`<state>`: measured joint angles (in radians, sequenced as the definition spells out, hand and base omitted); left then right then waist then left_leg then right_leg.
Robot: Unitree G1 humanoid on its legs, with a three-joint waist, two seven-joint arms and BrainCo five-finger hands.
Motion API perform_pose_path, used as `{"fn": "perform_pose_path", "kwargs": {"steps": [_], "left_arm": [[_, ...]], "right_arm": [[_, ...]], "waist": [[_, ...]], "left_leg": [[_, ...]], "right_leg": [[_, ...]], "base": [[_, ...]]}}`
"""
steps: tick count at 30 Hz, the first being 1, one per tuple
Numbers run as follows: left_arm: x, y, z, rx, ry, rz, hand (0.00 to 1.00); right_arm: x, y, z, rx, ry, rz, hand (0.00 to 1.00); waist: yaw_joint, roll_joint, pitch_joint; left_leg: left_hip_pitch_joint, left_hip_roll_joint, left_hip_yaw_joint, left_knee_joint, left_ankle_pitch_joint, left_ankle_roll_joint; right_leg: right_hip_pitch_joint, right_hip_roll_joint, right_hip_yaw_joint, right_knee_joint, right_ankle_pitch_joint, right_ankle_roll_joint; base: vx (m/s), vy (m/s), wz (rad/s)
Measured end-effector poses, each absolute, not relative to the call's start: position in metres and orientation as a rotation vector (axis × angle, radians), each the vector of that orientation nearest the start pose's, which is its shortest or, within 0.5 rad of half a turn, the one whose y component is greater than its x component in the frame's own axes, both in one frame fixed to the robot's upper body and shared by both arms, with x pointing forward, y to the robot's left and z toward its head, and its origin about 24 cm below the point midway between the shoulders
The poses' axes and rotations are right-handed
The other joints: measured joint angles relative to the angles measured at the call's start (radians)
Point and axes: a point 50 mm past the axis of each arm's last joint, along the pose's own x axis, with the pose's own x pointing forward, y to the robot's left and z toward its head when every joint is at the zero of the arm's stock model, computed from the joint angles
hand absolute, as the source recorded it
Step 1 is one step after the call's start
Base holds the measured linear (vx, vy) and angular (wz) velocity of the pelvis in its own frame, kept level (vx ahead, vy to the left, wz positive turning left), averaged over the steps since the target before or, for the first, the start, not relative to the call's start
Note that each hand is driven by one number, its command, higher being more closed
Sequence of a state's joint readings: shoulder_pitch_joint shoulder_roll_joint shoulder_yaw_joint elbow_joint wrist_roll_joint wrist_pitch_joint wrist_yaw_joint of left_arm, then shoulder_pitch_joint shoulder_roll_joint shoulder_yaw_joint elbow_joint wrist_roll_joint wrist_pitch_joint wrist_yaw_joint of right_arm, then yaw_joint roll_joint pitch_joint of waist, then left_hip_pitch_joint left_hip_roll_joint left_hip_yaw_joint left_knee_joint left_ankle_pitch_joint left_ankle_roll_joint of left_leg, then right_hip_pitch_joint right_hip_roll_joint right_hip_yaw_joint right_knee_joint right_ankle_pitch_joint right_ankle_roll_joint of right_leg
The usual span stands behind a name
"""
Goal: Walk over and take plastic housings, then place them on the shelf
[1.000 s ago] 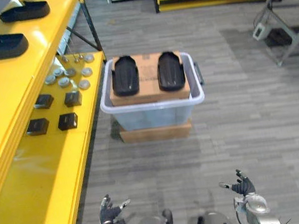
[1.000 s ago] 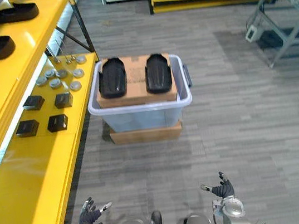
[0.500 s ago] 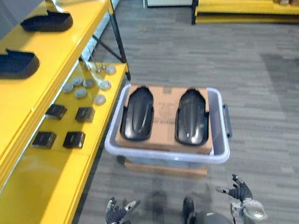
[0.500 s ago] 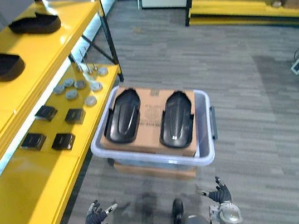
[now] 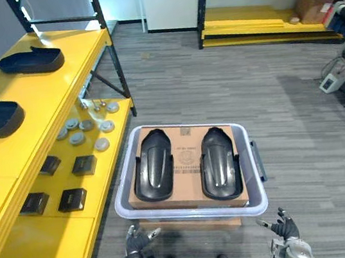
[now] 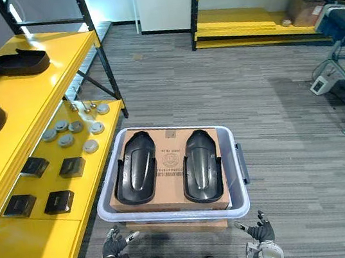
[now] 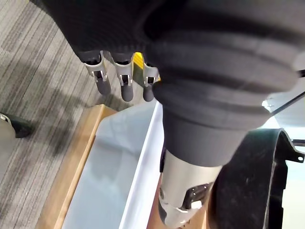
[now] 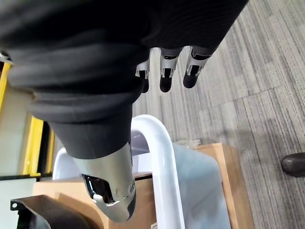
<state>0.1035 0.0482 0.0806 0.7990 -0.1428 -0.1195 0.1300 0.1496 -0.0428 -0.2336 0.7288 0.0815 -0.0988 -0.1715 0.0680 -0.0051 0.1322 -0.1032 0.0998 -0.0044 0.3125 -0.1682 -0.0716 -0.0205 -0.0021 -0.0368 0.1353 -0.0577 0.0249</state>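
Left eye view has both plastic housings (image 5: 154, 172) at 12 o'clock on the cardboard box (image 5: 187, 159) in the bin (image 5: 192, 215), left hand (image 5: 137, 240) and right hand (image 5: 283, 226) loose-fingered and empty, so stepping in square before reaching looks smart.

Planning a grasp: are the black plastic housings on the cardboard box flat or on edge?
Flat: both black plastic housings lie side by side, hollow sides up, on the brown cardboard box.
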Motion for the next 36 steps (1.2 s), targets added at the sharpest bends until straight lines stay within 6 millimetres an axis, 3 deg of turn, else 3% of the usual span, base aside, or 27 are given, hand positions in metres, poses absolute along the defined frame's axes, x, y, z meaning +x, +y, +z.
{"fn": "perform_pose_path", "kwargs": {"steps": [6,11,15,25,32,36], "left_arm": [[0.136,0.201,-0.13,-0.035,0.787,0.322,0.0],[0.123,0.202,-0.134,-0.013,0.819,0.299,0.0],[0.112,0.203,-0.137,-0.006,0.845,0.304,0.0],[0.108,0.209,-0.136,0.017,0.843,0.305,0.0],[0.123,0.211,-0.13,0.026,0.795,0.305,0.0],[0.13,0.211,-0.125,0.029,0.757,0.316,0.0]], "right_arm": [[0.131,-0.232,-0.116,0.043,0.725,-0.527,0.0],[0.169,-0.256,-0.053,-0.056,0.397,-0.548,0.0],[0.187,-0.26,-0.022,-0.164,0.25,-0.539,0.0],[0.22,-0.243,-0.009,-0.401,0.209,-0.439,0.0],[0.267,-0.231,-0.004,-0.455,0.238,-0.445,0.0],[0.283,-0.228,0.001,-0.461,0.247,-0.471,0.0]], "waist": [[0.0,-0.002,-0.011],[-0.003,-0.005,-0.012],[-0.002,-0.007,-0.015],[0.001,-0.006,-0.001],[0.008,0.004,0.091],[0.038,0.011,0.144]], "left_leg": [[0.016,-0.018,0.045,-0.037,-0.003,0.015],[0.054,-0.033,0.06,-0.095,0.014,0.038],[0.064,-0.051,0.057,-0.124,0.031,0.051],[0.029,-0.085,0.0,-0.138,0.056,0.067],[-0.074,-0.105,-0.05,-0.135,0.104,0.069],[-0.106,-0.111,-0.063,-0.117,0.109,0.07]], "right_leg": [[0.001,-0.016,0.053,-0.052,0.033,0.016],[0.014,-0.026,0.071,-0.074,0.036,0.02],[0.017,-0.031,0.069,-0.091,0.038,0.024],[0.0,-0.053,0.028,-0.104,0.044,0.032],[-0.074,-0.068,-0.015,-0.104,0.078,0.036],[-0.093,-0.071,-0.025,-0.103,0.086,0.038]], "base": [[0.04,0.068,-0.23],[0.05,0.019,-0.08],[0.05,0.023,0.04],[-0.01,0.006,0.15],[-0.1,0.0,0.21],[-0.08,0.015,0.09]]}}
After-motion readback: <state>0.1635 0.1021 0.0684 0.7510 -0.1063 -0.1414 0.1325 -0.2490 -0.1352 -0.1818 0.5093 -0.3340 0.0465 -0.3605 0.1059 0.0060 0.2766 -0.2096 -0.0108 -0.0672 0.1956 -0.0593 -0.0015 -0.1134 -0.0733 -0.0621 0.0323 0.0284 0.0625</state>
